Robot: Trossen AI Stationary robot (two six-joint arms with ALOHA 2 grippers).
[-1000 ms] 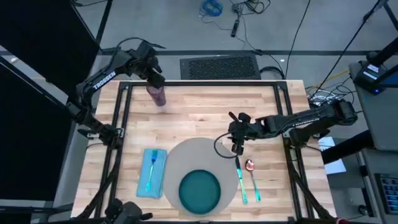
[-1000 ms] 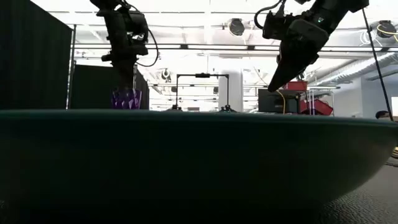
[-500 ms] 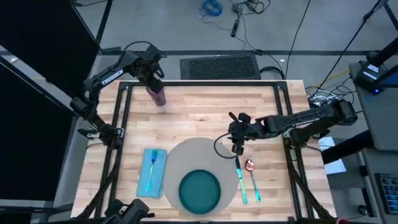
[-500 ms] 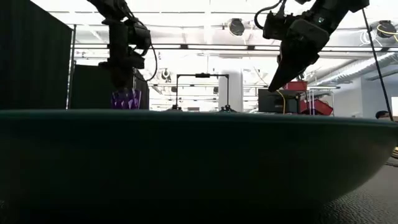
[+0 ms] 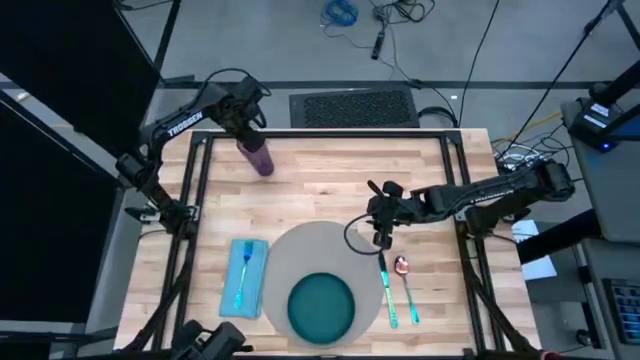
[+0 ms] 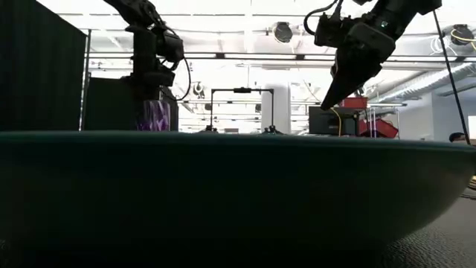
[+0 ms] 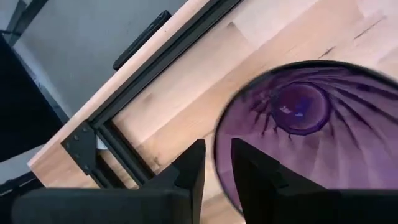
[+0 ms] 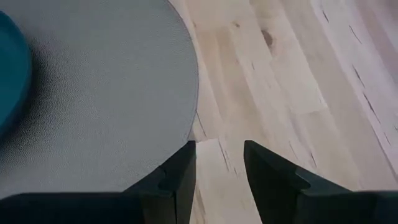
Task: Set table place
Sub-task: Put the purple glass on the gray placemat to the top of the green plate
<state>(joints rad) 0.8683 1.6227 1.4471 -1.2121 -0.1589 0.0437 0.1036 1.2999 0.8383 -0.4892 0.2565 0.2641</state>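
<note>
- The left gripper (image 5: 252,135) is at the far left corner of the bench (image 5: 330,170), its jaws still apart astride the rim of the purple cup (image 5: 260,160), one finger (image 7: 189,168) outside the wall and the other inside.
- A rim pinch is a thin hold; I judge the cup could twist or slip and tip over once it is carried.
- The cup is well apart from the rest of the setting: the grey mat (image 5: 320,270) with the teal plate (image 5: 321,305) near the front edge, the fork (image 5: 241,272) on the blue napkin (image 5: 244,278) left of the mat.
- The right gripper (image 5: 381,236) hovers over the mat's far right edge, jaws slightly apart and empty, just beyond the knife (image 5: 388,292) and spoon (image 5: 404,282).
- If the cup belongs above the knife, that arm stands in the way and the two could collide.
</note>
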